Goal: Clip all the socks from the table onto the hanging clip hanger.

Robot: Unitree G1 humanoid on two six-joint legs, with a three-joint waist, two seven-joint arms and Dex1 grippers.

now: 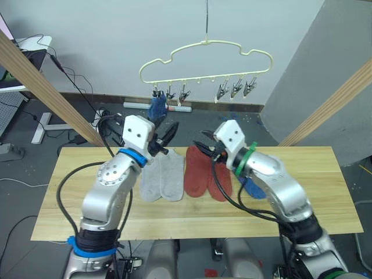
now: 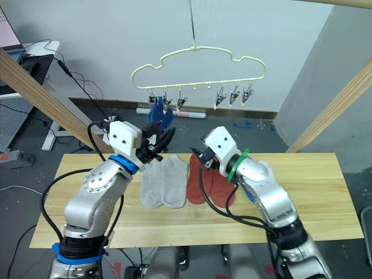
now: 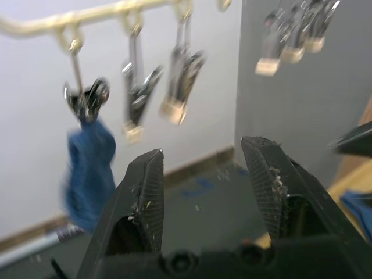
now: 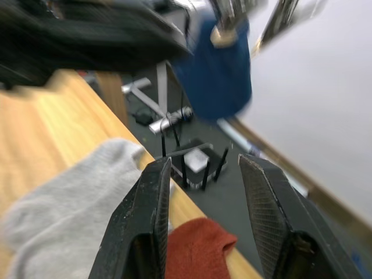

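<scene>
knit blue sock (image 1: 157, 108) clipped on cloud-shaped wire clip hanger (image 1: 206, 58); both jaws empty, apart

Blue sock (image 1: 252, 187) on table mostly hidden behind right arm; hanging blue sock (image 3: 87, 171) blurred

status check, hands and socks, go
Left hand and right hand both open, empty, raised over the table. One blue sock clipped on the hanger; grey pair, red pair, one blue sock on table. Nothing blocking.

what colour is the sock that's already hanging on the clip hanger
Blue. The hanging sock shows best in the left wrist view, clipped at one end of the cream-yellow clip hanger.
</scene>
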